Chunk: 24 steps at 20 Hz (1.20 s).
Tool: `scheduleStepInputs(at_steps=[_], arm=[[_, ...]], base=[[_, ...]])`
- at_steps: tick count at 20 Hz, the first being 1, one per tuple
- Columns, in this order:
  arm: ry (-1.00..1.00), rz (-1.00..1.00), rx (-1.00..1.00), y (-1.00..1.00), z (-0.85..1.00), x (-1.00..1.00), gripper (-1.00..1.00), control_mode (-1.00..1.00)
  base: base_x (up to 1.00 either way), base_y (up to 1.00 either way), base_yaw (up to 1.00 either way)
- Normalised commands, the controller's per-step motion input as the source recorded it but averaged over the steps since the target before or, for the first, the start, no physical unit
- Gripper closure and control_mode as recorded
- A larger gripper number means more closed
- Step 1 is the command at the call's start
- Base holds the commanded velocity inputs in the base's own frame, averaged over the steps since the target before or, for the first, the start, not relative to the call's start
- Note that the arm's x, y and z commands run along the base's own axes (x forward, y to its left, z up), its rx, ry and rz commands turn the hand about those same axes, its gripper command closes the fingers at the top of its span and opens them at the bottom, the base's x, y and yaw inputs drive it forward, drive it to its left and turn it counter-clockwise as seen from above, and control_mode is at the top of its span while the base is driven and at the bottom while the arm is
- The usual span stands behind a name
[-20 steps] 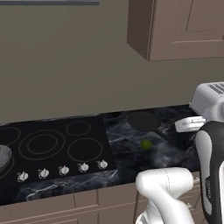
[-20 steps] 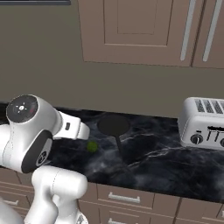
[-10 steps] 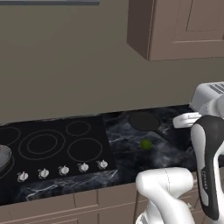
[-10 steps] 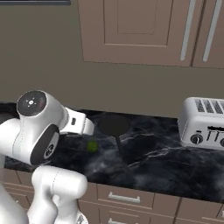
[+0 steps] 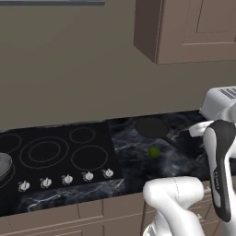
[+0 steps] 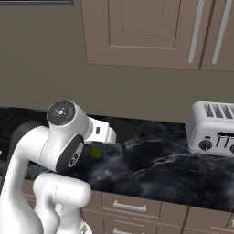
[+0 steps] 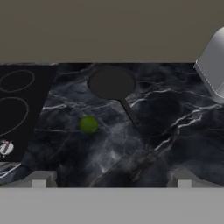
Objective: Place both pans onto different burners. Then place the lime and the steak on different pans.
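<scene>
Dark marbled worktop runs under brown cabinets, and above it the pincer hangs spread wide and empty, its two tips well apart at the foot of the hand view. From the pincer, the black pan lies at about twelve o'clock, near the back wall; its thin handle runs from the pan's rim toward five o'clock, so the long axis points almost straight back at the pincer, its free end the nearest part of the pan. The lime sits loose on the worktop at about eleven o'clock, nearer than the pan body and just beside the handle's left, not touching it. Farther out at nine to ten o'clock lies the glossy cooktop with its burner rings, none yet bearing this pan. In the left base view the grey pan shows at the cooktop's far left edge, cut by the frame. A toaster stands well apart at two o'clock. The steak cannot be made out. Judging by the layout, the handle end is the likeliest grasp, then a carry toward nine o'clock.
</scene>
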Motion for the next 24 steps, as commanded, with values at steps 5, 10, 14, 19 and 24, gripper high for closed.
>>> scheduleStepInputs(at_steps=[5, 10, 14, 19, 24], arm=[[0.07, 0.0, -0.03, -0.15, -0.28, 0.17, -1.0, -1.0], [0.05, -0.02, 0.0, 0.0, -0.12, 0.04, -1.0, -1.0], [0.04, 0.0, 0.0, 0.0, -0.17, 0.2, -1.0, -1.0], [0.0, 0.02, 0.0, 0.0, -0.22, 0.29, -1.0, -1.0], [0.01, 0.06, 0.0, 0.0, -0.34, 0.31, -1.0, -1.0]], base=[[0.0, 0.0, 0.0], [0.0, 0.0, 0.0], [0.0, 0.0, 0.0], [0.0, 0.0, 0.0], [0.0, 0.0, 0.0]])
